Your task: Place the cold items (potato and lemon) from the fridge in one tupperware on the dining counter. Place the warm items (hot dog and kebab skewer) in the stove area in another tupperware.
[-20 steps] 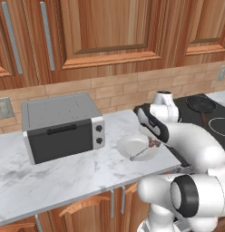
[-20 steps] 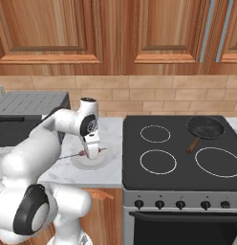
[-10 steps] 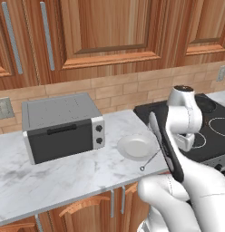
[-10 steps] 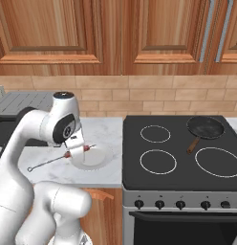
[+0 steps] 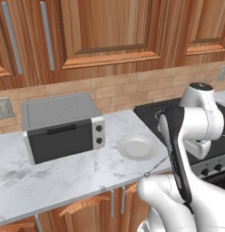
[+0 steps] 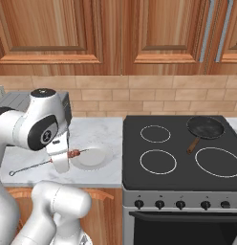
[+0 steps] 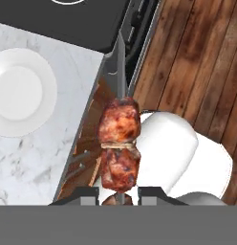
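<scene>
Kitchen scene, marble tabletop point(image 5: 64, 176) to the left of a black stove point(image 6: 187, 158). Jaws of the gripper point(image 7: 118, 194) pinching the kebab skewer point(image 7: 119, 143) near its meat end — two browned chunks stacked on the thin metal rod, directly above the fingertips point(image 7: 89, 194) in the hand view. Skewer held clear of the tabletop, out over its front edge, with cabinet fronts and wooden floor point(image 7: 197, 62) visible beneath. In the right base view, skewer point(image 6: 44, 164) roughly level, meat end next to the white plate point(image 6: 91, 158), bare rod reaching left past the arm; in the left base view, thin rod tip point(image 5: 153, 170) protruding beside the arm's dark link.

White plate point(image 5: 136, 147) bare, on the tabletop just beside the stove's left edge, also seen at the left of the hand view point(image 7: 22, 91).

Grey toaster oven point(image 5: 62, 127) with dark door and two knobs, on the tabletop against the brick backsplash, well apart from the plate.

Dark frying pan point(image 6: 204, 128) on the stove's rear right burner — handle angled toward the front.

Wooden wall cabinets point(image 5: 105, 31) above.
</scene>
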Robot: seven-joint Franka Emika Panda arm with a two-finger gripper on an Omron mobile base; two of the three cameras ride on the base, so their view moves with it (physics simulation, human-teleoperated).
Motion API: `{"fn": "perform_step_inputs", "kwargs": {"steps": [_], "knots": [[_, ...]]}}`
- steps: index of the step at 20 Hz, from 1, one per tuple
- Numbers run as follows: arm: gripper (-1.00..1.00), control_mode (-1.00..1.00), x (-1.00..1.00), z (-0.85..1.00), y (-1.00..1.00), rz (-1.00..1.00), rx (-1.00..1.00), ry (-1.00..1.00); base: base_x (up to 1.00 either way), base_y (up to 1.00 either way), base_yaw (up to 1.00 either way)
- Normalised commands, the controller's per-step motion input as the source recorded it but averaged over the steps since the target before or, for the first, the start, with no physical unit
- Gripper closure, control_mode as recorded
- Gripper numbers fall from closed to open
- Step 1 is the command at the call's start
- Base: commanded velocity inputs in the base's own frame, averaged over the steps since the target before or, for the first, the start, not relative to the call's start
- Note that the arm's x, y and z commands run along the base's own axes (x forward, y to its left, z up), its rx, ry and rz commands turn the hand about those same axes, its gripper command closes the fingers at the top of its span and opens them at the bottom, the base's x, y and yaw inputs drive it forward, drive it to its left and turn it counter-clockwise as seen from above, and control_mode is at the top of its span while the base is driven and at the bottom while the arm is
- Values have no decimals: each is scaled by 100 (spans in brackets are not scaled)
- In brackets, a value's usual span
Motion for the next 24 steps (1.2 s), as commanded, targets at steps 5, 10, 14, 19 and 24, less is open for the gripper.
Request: {"fn": "perform_step_inputs", "kwargs": {"steps": [5, 10, 14, 19, 24], "knots": [[100, -100, -40, 10, 0, -32, 0, 12, 0, 0, 0], [100, -100, -10, 0, -9, -10, 0, 2, 0, 0, 0], [100, -100, 0, 0, 0, 0, 0, 0, 0, 0, 0], [100, -100, -8, 0, -5, -3, 1, -1, 0, 0, 0], [100, 100, 0, 0, 0, 0, 0, 0, -60, -40, -23]]}}
